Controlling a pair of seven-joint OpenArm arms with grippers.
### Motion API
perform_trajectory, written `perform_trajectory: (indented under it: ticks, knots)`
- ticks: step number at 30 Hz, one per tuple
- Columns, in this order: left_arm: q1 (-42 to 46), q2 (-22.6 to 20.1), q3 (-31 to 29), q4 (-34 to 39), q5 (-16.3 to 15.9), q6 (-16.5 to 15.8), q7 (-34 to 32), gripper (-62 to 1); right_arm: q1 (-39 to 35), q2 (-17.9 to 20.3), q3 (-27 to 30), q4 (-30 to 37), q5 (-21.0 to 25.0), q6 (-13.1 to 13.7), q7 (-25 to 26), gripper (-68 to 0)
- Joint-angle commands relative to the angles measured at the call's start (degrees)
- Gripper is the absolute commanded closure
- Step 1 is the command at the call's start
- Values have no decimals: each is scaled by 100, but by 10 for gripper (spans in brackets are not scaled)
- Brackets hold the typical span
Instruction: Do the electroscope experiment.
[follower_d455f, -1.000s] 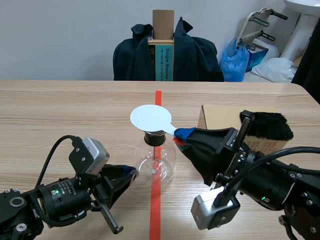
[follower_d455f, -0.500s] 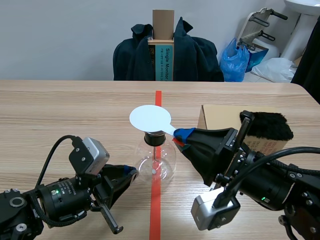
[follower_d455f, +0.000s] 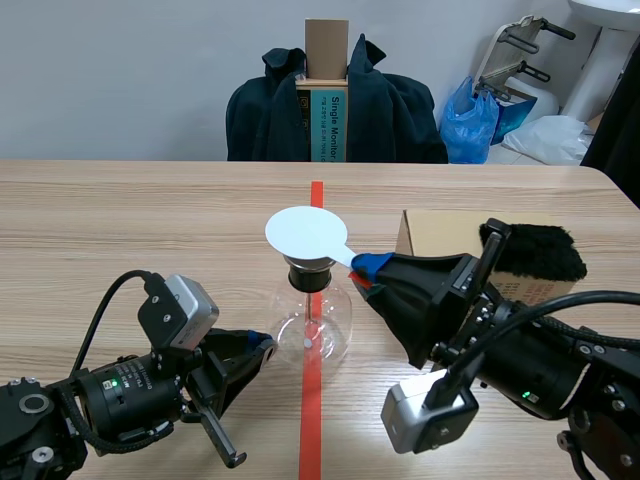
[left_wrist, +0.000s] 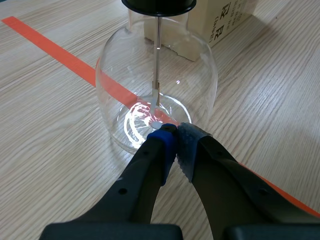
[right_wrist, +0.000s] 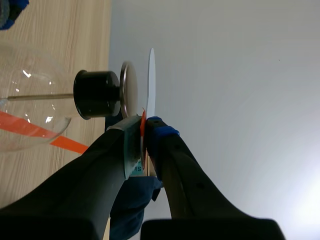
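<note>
Setting: office-like test room. Wooden desk (follower_d455f: 120, 210), dark coat (follower_d455f: 395, 110), tall cardboard box (follower_d455f: 326, 45), blue plastic bag (follower_d455f: 468, 125), plain wall (follower_d455f: 120, 70).

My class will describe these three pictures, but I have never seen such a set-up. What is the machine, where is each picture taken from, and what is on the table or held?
The machine is two robot arms with two-fingered grippers. One picture looks across the table from between the arms; the other two come from cameras on the wrists. On the table stands an electroscope: a glass flask with a rod inside and a metal plate on top. Beside it are a cardboard box and a black furry pad. The left gripper is shut on nothing, tips at the flask's base. The right gripper holds a white disc by its handle, just above the plate.
</note>
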Motion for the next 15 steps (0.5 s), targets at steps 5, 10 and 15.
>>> perform_trajectory:
  ticks: [5, 10, 15]
  knots:
    - [-20, 13, -59, 138, -33, 15, -81, -17, 44, 44, 55, 144, 81, -44, -332, -8]
    - [-20, 13, -59, 138, -33, 15, -81, -17, 44, 44, 55, 144, 81, -44, -796, -8]
    - [-20, 13, -59, 138, -33, 15, -81, -17, 44, 44, 55, 144, 81, -87, -1274, -8]
